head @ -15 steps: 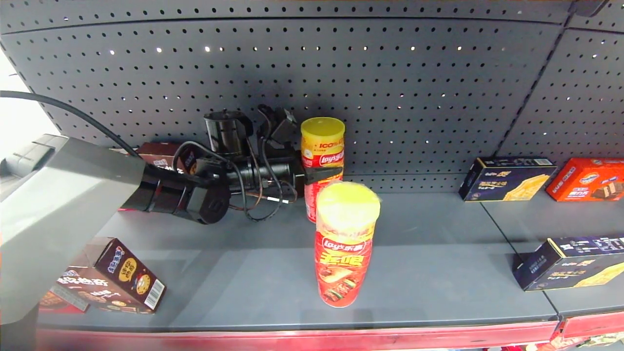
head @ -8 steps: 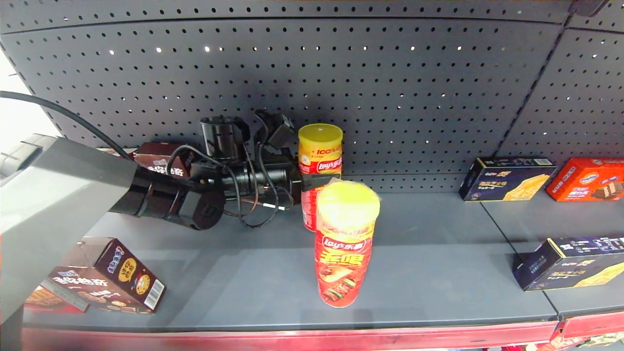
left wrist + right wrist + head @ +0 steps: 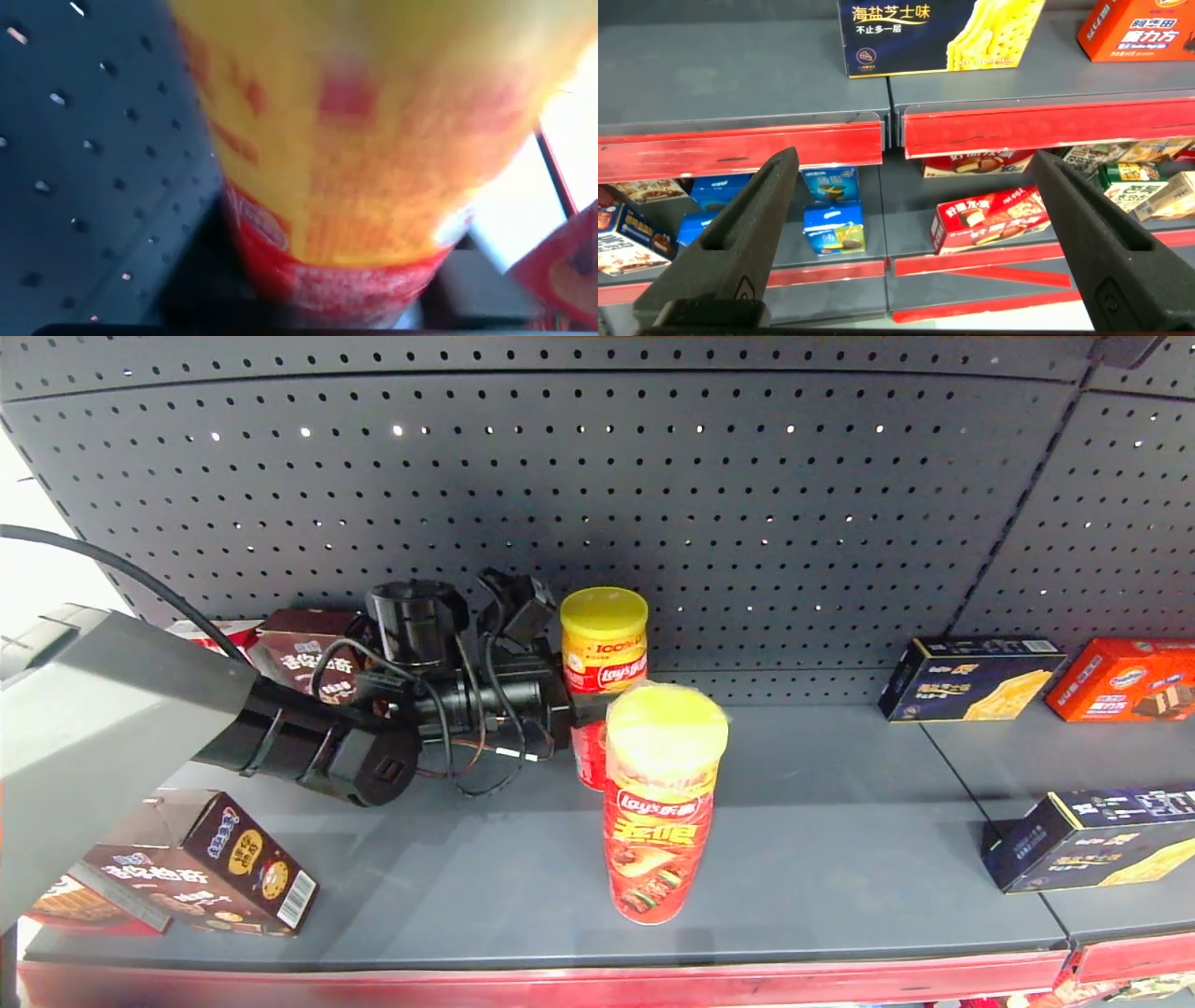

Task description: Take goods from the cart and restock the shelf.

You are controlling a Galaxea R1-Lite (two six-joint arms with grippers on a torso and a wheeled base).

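**Chip can clamped just behind the front can**

Held can [image 3: 602,649] upright, yellow lid up and red below, just behind the front can [image 3: 661,803] and slightly to its left, close before the pegboard wall [image 3: 794,523]. Lower part hidden by the front can, so no telling whether touching the shelf [image 3: 840,840] or hanging just above it. Clenched around its middle from the left: the left claw [image 3: 590,707], one dark finger across the side facing the front can, arm stretched level away to the left of the front can. In the left wrist view, the same held can [image 3: 355,140] large and blurred, with the dotted pegboard wall [image 3: 84,140] beside it.

Front can standing free near the shelf's front, with the same yellow lid and red wrap. Left of the front can and far back, brown boxes [image 3: 303,649] behind the arm. Left of it and nearer the shelf's red lip, another brown box [image 3: 233,863] lying askew. Right of the front can and well apart, a dark blue box [image 3: 971,677] and an orange box [image 3: 1120,677] at the back, a second dark blue box [image 3: 1092,840] toward the front.

Right claw [image 3: 915,159] released, fingers spread wide, facing red-edged lower shelf rows [image 3: 971,131] stocked with small boxes; place relative to the front can not to be told
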